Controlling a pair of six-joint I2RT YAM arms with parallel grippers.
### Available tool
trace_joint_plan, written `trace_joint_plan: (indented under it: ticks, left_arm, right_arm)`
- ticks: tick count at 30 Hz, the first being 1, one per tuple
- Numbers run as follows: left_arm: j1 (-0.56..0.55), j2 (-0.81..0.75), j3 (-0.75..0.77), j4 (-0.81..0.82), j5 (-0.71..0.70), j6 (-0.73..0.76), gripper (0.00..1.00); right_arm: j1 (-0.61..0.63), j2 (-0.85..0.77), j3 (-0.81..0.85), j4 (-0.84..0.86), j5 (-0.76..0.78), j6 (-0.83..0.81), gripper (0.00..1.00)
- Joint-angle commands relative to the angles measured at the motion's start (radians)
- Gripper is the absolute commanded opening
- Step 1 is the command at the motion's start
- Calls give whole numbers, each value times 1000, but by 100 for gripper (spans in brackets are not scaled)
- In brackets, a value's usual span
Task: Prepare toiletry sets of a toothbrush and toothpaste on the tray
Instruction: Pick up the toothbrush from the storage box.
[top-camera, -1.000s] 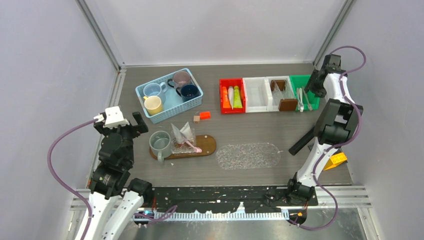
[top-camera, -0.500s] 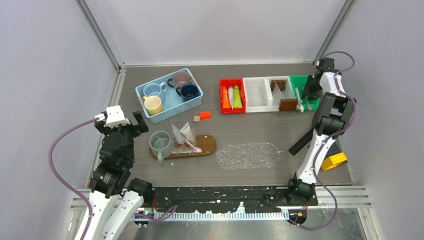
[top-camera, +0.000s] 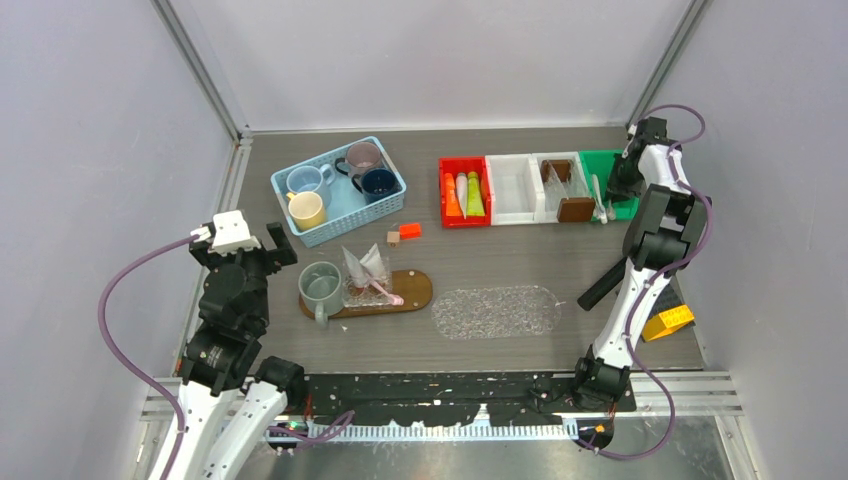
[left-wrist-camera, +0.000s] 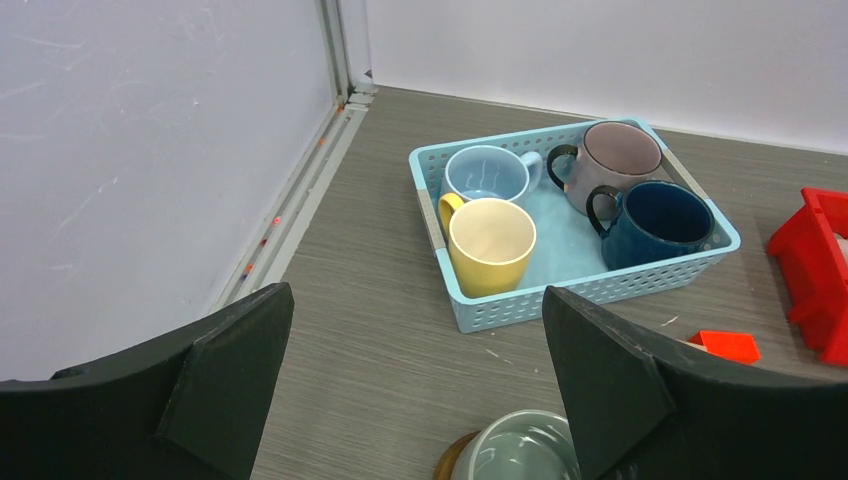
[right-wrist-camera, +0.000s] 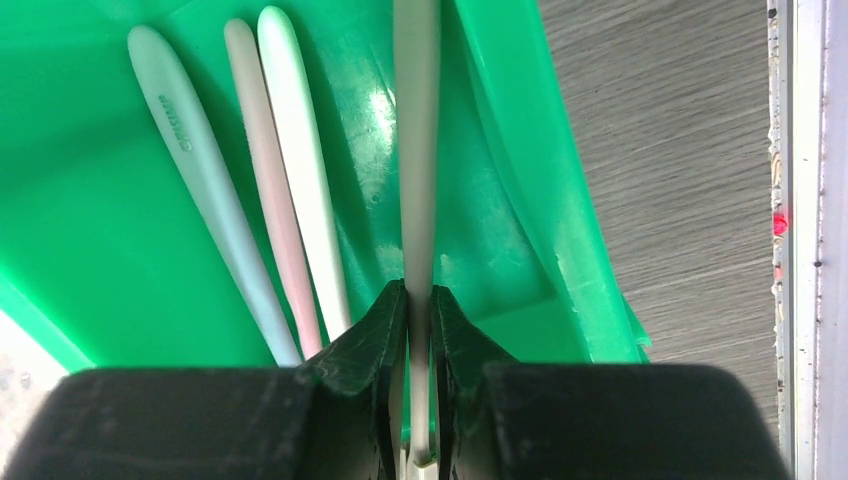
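The desk (top-camera: 500, 250) carries a light-blue basket (top-camera: 345, 228) near its far left corner, holding four mugs (left-wrist-camera: 490, 240): light blue, mauve, navy and cream-yellow. Nearer the middle lies a wooden tray (top-camera: 415, 290) with a grey-green mug (top-camera: 321, 283) standing on its left end. A row of bins runs along the far edge. The red bin (top-camera: 443, 190) holds the toothpaste tubes (top-camera: 474, 193), and the green bin (right-wrist-camera: 82, 230) sits at the far right corner.

The right arm reaches down into that green bin. The right fingers (right-wrist-camera: 392, 330) are pressed together on the handle of a grey toothbrush (right-wrist-camera: 416, 150), which runs straight out from between their tips. It lies close along the bin's right-hand wall. To its left, three other toothbrushes (right-wrist-camera: 268, 200) lie side by side on the bin floor, pale blue-green, pink and white, all clear of the fingertips.

The left fingers (left-wrist-camera: 235, 370) stand wide apart above the desk's left side and hold nothing. In the left wrist view the basket lies beyond them, and the grey-green mug's rim shows low between them.
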Motion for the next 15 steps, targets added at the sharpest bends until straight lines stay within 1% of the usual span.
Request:
trace_joint_plan:
  ticks: [1,3,5,6,9,11,12,15]
  left_arm:
    - [-3,0,-4,52,4,6,100]
    - [-3,-2,-4,51,5,6,100]
    - [-3,-3,-4,52,5,6,100]
    - [-3,-3,-5,52,4,6,100]
    - [-3,-1,-5,52,8,6,100]
    - [-3,2,-5,52,9,6,100]
    - [-3,2,-5,51,10,6,100]
    - [-3,6,-4,52,11,6,100]
  right_arm:
    - [-3,-96,41,22,-21,3,9]
    - [-3,-97,43,21,-20,4,10]
    - [-2,-96,44,17,-15,7,13]
    - [-2,-96,43,17,-15,7,18]
    - [-3,-89,38,16,-9,10,27]
    - [-3,-84,37,16,-6,12,30]
    - [-4,-82,37,15,-6,11,30]
    - [-3,-79,39,18,-1,13,20]
